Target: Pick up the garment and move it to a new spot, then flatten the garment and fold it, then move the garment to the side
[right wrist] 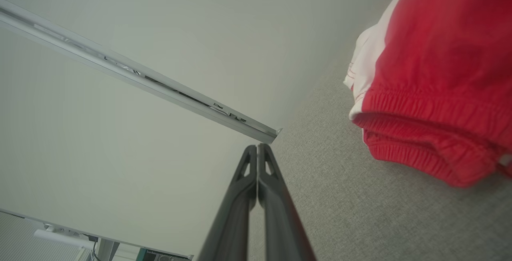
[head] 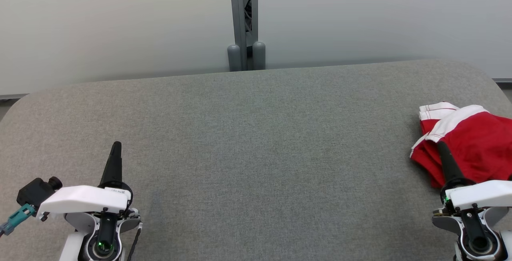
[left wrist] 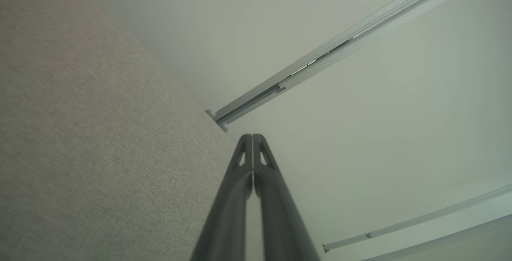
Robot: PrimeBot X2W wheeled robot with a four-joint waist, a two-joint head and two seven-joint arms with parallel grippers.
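The garment (head: 478, 145) runs off the head view's right edge, and the right hand (head: 440, 145) covers a strip of it. The right wrist view cuts off its top and right. The worktop (left wrist: 60, 93) blurs in the left wrist view.

1 grey table (head: 256, 133). At its right end lies 1 red-and-white garment (head: 476, 145). Over its near edge are 2 grippers: 1 left gripper (head: 116, 145) and 1 right gripper (head: 441, 145), each with 2 dark fingers (left wrist: 228, 213). Behind its far edge stand 1 grey post (head: 243, 13) with 2 rounded caps (head: 234, 57) at the base, and 2 pale wall panels (head: 112, 25).
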